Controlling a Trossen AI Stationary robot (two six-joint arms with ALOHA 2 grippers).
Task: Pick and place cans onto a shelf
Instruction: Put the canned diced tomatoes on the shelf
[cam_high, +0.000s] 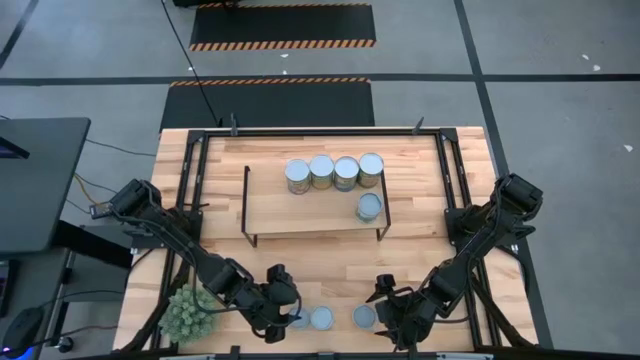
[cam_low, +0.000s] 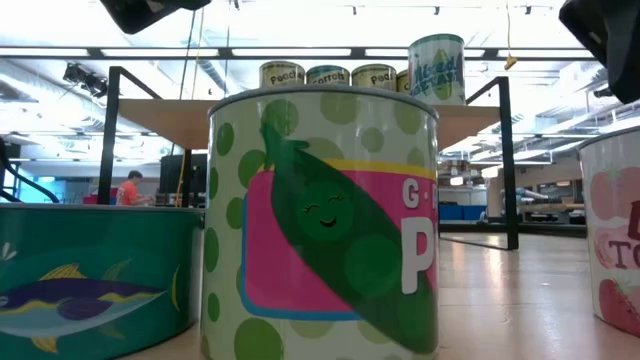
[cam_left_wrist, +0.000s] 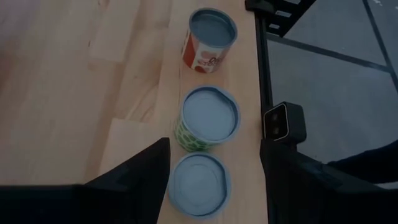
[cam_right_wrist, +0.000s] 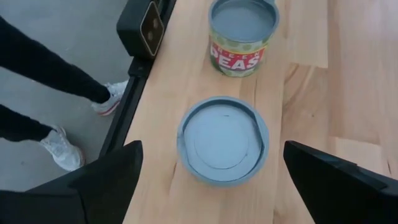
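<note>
Left claw (cam_left_wrist: 205, 180) part open over teal fish can (cam_left_wrist: 199, 184), near table edge; right claw (cam_right_wrist: 211, 186) spread wide over tomato can (cam_right_wrist: 222, 139).
Pea can (cam_high: 322, 318) standing between those two, untouched. Farther back, five cans on shelf (cam_high: 300, 215): four in row (cam_high: 334, 172), one (cam_high: 369, 207) just in front.

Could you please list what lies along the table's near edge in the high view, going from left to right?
Spiky green plant ball → left pincer, over a grey-topped can → second grey-topped metal can → third grey-topped can → right pincer.
</note>
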